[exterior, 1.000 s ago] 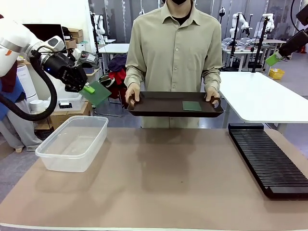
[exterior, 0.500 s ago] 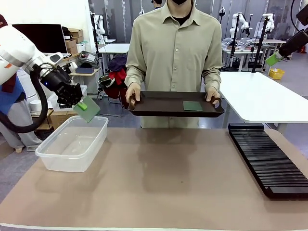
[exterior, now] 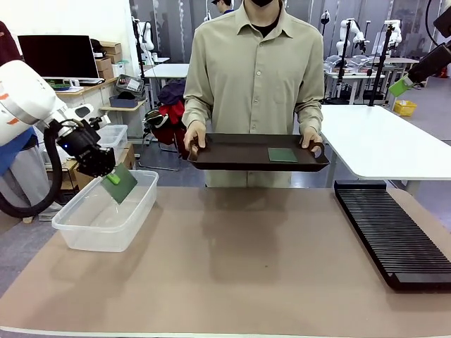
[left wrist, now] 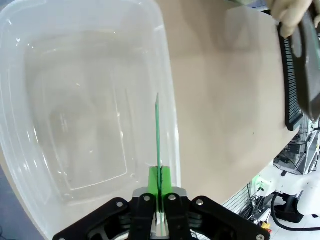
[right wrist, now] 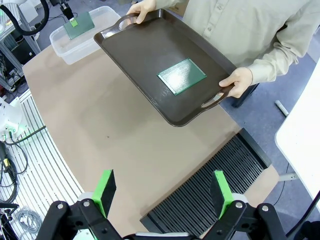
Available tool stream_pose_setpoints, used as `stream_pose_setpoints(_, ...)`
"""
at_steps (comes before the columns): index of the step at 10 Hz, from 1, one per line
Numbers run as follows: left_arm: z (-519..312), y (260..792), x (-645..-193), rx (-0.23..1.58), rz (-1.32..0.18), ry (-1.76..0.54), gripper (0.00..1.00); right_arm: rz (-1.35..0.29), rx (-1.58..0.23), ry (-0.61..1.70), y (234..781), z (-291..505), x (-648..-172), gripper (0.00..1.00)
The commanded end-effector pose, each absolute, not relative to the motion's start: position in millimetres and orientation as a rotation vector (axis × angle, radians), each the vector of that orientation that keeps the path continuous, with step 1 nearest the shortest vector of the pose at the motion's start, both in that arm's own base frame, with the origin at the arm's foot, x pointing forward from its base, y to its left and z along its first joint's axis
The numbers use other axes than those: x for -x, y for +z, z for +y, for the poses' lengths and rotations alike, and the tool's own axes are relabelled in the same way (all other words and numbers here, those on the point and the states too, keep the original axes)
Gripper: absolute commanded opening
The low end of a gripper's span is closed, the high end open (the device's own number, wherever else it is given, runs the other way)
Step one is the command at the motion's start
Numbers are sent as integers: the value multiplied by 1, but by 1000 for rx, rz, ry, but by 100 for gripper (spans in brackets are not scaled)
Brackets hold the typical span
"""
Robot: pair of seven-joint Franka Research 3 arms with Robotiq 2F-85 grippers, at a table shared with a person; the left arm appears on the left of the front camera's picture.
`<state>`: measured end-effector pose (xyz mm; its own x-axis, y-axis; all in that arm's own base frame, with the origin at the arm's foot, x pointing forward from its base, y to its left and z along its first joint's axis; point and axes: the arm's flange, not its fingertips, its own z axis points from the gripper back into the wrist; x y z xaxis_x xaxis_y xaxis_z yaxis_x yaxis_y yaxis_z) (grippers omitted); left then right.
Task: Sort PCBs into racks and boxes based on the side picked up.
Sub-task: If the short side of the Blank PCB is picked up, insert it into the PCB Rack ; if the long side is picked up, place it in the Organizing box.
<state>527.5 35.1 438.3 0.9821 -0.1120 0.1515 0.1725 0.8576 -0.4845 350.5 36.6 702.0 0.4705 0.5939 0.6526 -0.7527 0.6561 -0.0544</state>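
— The left gripper [left wrist: 159,176] is clamping a PCB [left wrist: 157,131] by one short edge, jaws shut right down on it.

— And the board is hanging tilted over the clear tub [exterior: 106,243], close to one long wall. I can't tell whether its low corner is already under the rim.

— It's looking thin, stiff and light, so a narrow edge pinch is probably holding it fine. I'm guessing those smooth faces are slippery, though.

— The second PCB [right wrist: 181,76] is lying flat on the brown tray [right wrist: 135,47] the person [exterior: 257,70] is holding out. That one is going to be awkward, I think. The edges are the only place to take it.

— The right gripper [right wrist: 163,187] is hanging wide open and empty, above the table beside the black rack [right wrist: 210,185].
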Motion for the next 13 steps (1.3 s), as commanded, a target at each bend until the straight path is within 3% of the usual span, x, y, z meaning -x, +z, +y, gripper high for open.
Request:
stream_pose_setpoints(1, 29, 421, -522, 498, -115, -134, 2, -686, -253, 843, 701, 38, -349, 100)
stream_pose_setpoints(11, 24, 350, -537, 518, -99, -118, 2, -686, -253, 843, 701, 38, -349, 100)
stream_pose_setpoints(13, 26, 353, -537, 527, -110, -109, 22, -686, -253, 843, 701, 38, -349, 100)
